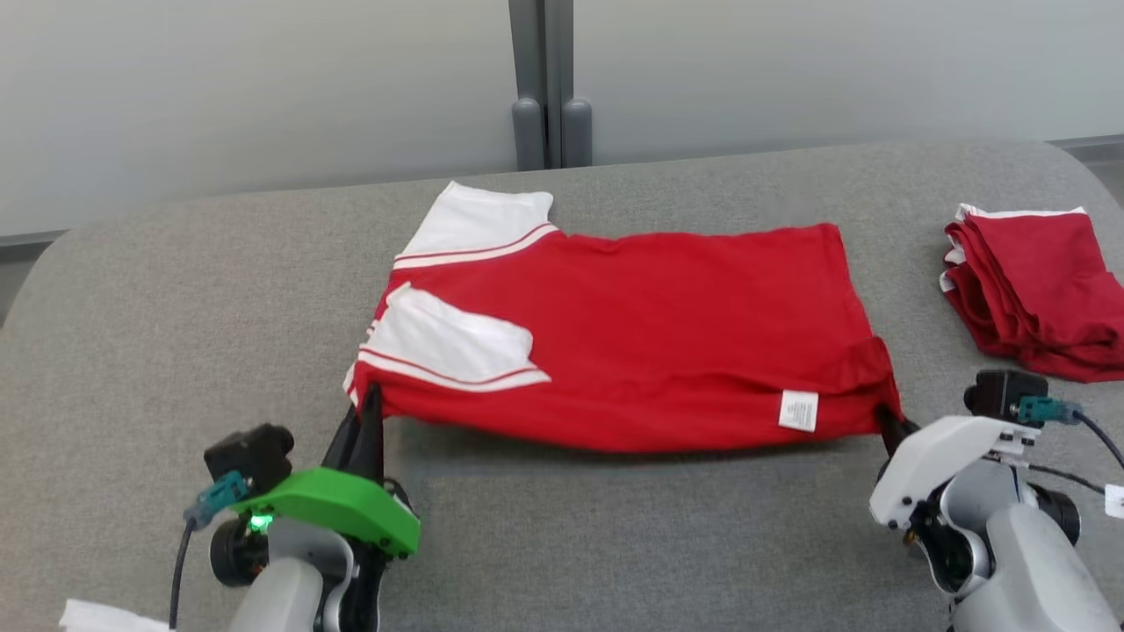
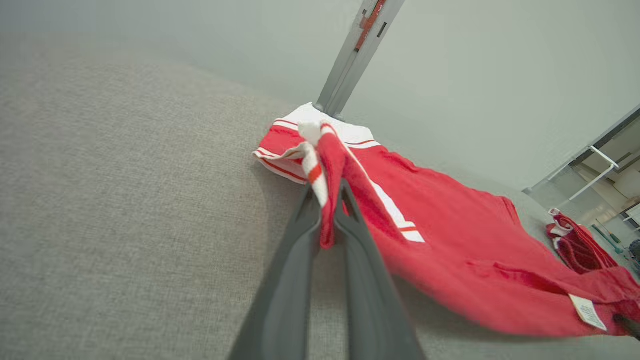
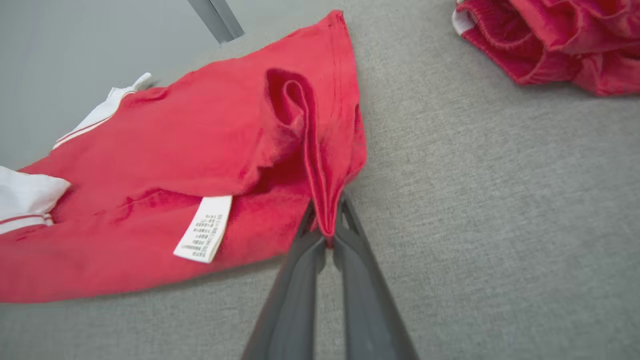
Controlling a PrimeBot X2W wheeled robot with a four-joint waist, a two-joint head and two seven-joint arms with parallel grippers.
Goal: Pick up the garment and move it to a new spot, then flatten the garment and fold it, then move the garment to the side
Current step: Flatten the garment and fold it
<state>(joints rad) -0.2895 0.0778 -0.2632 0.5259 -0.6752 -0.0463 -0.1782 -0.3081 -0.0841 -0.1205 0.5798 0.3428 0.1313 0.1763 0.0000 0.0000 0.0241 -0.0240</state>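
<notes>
**Trainee:** Grip status?

**Technician:** The left end effector [image 1: 370, 405] is clamped on the near sleeve-end corner of the red cotton shirt with white sleeves [image 1: 650, 333], which lies spread across the middle of the grey fabric-covered bench [image 1: 176, 307]. The right end effector [image 1: 889, 424] is clamped on the near hem corner.

**Trainee:** Procedure?

**Technician:** Raise both corners together. Hold the edge taut. Lay it down evenly.
</notes>
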